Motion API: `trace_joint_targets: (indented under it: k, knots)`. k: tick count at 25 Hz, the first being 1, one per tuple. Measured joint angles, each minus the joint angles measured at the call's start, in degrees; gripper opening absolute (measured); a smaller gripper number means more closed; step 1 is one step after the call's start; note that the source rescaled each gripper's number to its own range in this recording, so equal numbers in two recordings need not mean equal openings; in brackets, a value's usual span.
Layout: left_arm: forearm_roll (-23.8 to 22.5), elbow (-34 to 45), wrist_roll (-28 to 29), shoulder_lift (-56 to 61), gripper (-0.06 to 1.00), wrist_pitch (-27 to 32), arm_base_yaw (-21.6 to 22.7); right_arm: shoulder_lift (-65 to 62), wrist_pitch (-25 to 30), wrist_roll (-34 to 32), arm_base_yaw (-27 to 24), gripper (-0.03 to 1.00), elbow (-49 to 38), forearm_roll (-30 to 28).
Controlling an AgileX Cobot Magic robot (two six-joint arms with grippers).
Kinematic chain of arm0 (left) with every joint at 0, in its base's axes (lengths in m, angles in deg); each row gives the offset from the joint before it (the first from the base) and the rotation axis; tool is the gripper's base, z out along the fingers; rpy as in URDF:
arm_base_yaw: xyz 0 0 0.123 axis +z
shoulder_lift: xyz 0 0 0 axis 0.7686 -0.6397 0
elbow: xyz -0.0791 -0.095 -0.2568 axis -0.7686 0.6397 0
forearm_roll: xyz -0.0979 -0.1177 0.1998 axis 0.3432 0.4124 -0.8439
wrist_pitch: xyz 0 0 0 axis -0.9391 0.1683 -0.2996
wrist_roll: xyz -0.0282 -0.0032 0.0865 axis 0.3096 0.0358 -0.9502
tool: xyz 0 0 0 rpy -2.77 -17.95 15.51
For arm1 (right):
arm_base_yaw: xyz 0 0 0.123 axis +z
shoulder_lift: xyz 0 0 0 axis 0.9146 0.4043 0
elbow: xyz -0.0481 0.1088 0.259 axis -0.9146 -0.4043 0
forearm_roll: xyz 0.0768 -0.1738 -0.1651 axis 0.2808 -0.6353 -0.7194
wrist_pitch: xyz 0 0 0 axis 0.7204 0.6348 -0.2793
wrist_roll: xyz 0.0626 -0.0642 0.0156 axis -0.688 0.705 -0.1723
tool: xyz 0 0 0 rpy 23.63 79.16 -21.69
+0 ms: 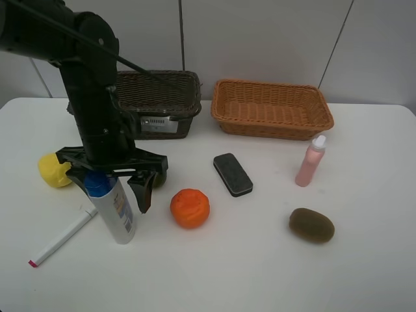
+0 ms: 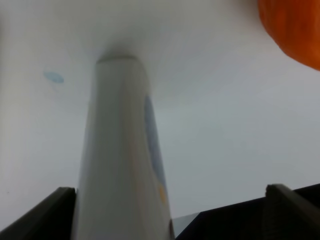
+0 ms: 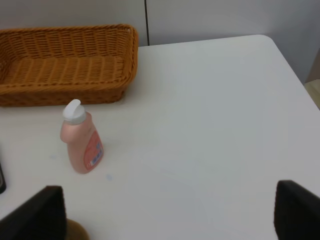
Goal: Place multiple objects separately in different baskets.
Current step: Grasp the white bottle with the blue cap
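1. Orange (image 1: 190, 208): round, sitting alone.
2. Blue-capped white bottle (image 1: 120, 214): upright, just left of the orange.
3. Yellow lemon (image 1: 53, 170) and white red-tipped marker (image 1: 63, 237): farther left.
4. Black eraser (image 1: 233, 174): flat, behind-right of the orange.
5. Pink bottle (image 1: 311, 162), upright, and brown kiwi (image 1: 311, 225): well right.
6. Dark brown basket (image 1: 162, 88) and tan basket (image 1: 272, 120): behind.

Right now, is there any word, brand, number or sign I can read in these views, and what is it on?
No text reads clearly in any view.
Label on the blue-capped white bottle: blue and orange, too blurred to read.
Label on the small pink bottle: print too small to read.
White tag on the left arm's wrist: dark marks, illegible.
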Motion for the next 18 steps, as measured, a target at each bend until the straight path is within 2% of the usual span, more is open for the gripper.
trace_joint_targets:
  k: [2, 4, 6, 9, 18]
  knots:
    - [0.00, 0.00, 0.66, -0.23, 0.95, -0.15, 0.00, 0.00, 0.00, 0.00, 0.00, 0.98, 0.00, 0.00]
    - [0.00, 0.00, 0.78, -0.28, 0.89, -0.15, 0.00, 0.00, 0.00, 0.00, 0.00, 0.98, 0.00, 0.00]
    - [-0.38, 0.00, 0.91, -0.28, 0.71, 0.24, 0.00, 0.00, 0.00, 0.00, 0.00, 0.98, 0.00, 0.00]
    - [-0.65, 0.00, 0.97, -0.28, 0.37, 0.95, 0.00, 0.00, 0.00, 0.00, 0.00, 0.98, 0.00, 0.00]
    - [-1.85, 0.00, 0.97, 1.27, 0.35, 2.31, -0.11, 0.00, 0.00, 0.00, 0.00, 0.98, 0.00, 0.00]
